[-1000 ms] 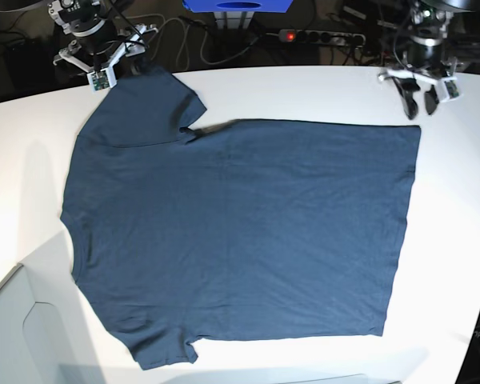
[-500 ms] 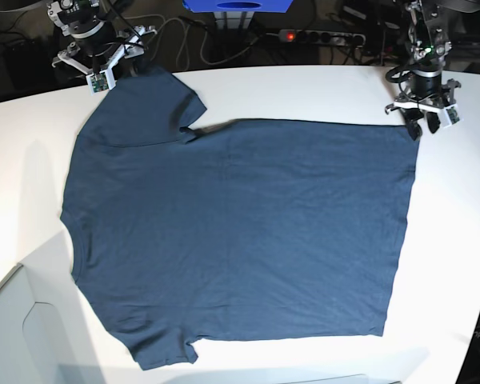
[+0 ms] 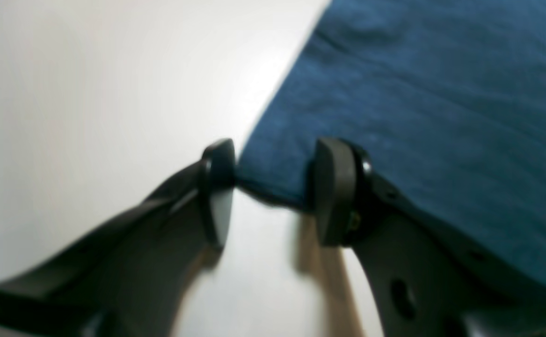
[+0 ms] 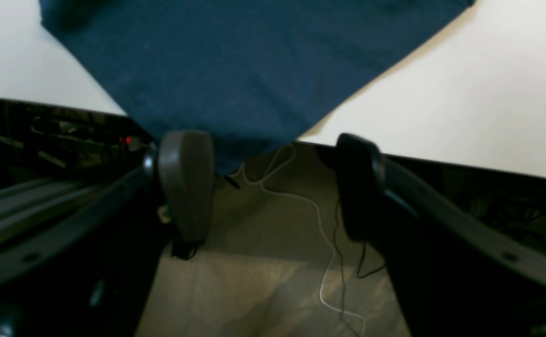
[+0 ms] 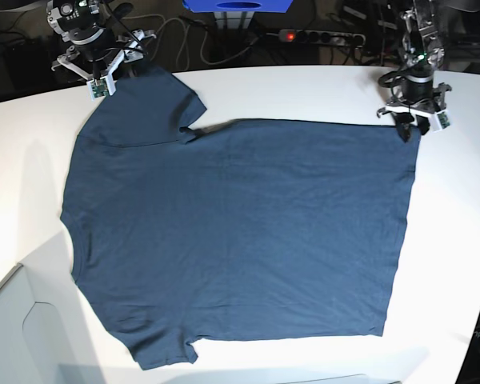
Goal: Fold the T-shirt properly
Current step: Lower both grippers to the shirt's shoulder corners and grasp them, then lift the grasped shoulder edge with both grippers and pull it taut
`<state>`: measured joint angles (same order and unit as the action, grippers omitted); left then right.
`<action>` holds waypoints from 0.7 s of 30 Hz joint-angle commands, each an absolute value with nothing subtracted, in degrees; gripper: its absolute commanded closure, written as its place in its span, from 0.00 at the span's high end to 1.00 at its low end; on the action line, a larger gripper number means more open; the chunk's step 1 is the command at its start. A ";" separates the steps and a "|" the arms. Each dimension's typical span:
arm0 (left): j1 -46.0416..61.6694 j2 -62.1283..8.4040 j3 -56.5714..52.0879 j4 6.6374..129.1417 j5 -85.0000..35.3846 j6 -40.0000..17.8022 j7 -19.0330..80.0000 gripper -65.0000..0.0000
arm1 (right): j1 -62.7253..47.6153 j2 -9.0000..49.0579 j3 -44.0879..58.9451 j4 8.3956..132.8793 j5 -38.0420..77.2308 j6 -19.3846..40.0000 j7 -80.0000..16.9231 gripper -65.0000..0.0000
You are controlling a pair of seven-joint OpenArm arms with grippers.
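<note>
1. Lying flat on your white worktop [image 5: 304, 88], the T-shirt [image 5: 240, 240] is spread wide, its sleeves at the left and its hem at the right.
2. Your left tool [image 3: 273, 187] sits at the far right corner of the shirt. Its jaws stand apart, one on the bare worktop, the other over the cloth, with the hem corner between them; they have not pinched it.
3. Your right tool [image 4: 273, 182] is at the far left, by the far sleeve. Its jaws gape wide and hold nothing; the sleeve edge hangs just over the worktop's far rim, close to one jaw.
4. Beyond that rim you can see floor and white cable [image 4: 319, 220].
</note>
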<state>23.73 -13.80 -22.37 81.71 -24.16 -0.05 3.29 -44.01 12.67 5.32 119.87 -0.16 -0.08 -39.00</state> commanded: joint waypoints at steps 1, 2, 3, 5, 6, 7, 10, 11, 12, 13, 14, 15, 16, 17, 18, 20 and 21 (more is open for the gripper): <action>23.52 -14.46 -22.55 82.42 -24.13 -0.13 1.98 0.41 | -44.53 12.97 5.49 120.84 -0.22 0.13 -38.20 0.60; 23.43 -14.29 -22.55 82.42 -24.04 -0.13 1.98 0.41 | -44.53 12.97 5.49 120.84 -0.22 0.13 -38.20 0.60; 23.43 -14.29 -22.55 82.42 -24.04 -0.13 1.98 0.41 | -44.53 12.97 5.49 120.84 -0.22 0.13 -38.20 0.60; 23.60 -14.29 -22.55 82.42 -24.04 -0.13 1.98 0.40 | -44.53 12.97 5.49 120.84 -0.22 0.13 -38.20 0.60; 23.69 -14.29 -22.55 82.42 -24.04 -0.13 1.98 0.38 | -44.53 12.97 5.58 120.84 -0.22 0.13 -38.20 0.60; 23.69 -14.29 -22.73 82.42 -24.04 -0.13 1.98 0.34 | -44.53 12.97 5.58 120.84 -0.22 0.13 -38.20 0.60; 23.78 -14.29 -23.08 82.42 -24.04 -0.13 1.98 0.17 | -44.53 12.97 5.58 120.84 -0.22 0.13 -38.20 0.60; 23.78 -14.29 -23.08 82.42 -24.04 -0.13 1.98 0.12 | -44.09 12.97 5.58 120.84 -0.22 0.13 -38.20 0.60; 23.78 -14.37 -23.08 82.42 -24.04 -0.04 1.98 0.06 | -43.74 12.97 5.58 120.84 -0.22 0.13 -38.20 0.60; 23.78 -14.37 -23.16 82.42 -24.04 -0.04 1.98 0.00 | -43.65 12.97 5.58 120.84 -0.22 0.13 -38.20 0.60; 23.78 -14.37 -23.16 82.42 -24.04 -0.04 1.98 0.00 | -43.38 12.97 5.58 120.84 -0.22 0.13 -38.20 0.60; 23.78 -14.46 -23.16 82.42 -24.04 -0.04 1.98 0.00 | -43.38 12.97 5.58 120.84 -0.22 0.13 -38.20 0.60; 23.78 -14.46 -23.16 82.51 -24.04 -0.04 1.98 0.00 | -43.38 12.97 5.67 120.84 -0.22 0.13 -38.11 0.60; 23.87 -14.46 -23.16 82.51 -24.04 -0.04 1.98 0.00 | -43.38 12.97 5.76 120.84 -0.22 0.13 -38.11 0.60; 23.96 -14.46 -23.16 82.59 -24.04 -0.04 1.98 0.00 | -43.30 12.97 5.85 120.84 -0.22 0.13 -38.11 0.60; 23.96 -14.37 -23.16 82.86 -24.04 -0.04 1.98 0.00 | -42.59 12.88 5.76 120.84 -0.22 0.13 -38.11 0.61; 24.13 -14.29 -23.16 82.95 -24.04 -0.04 1.98 0.00 | -42.42 12.88 5.76 120.75 -0.22 0.13 -38.11 0.61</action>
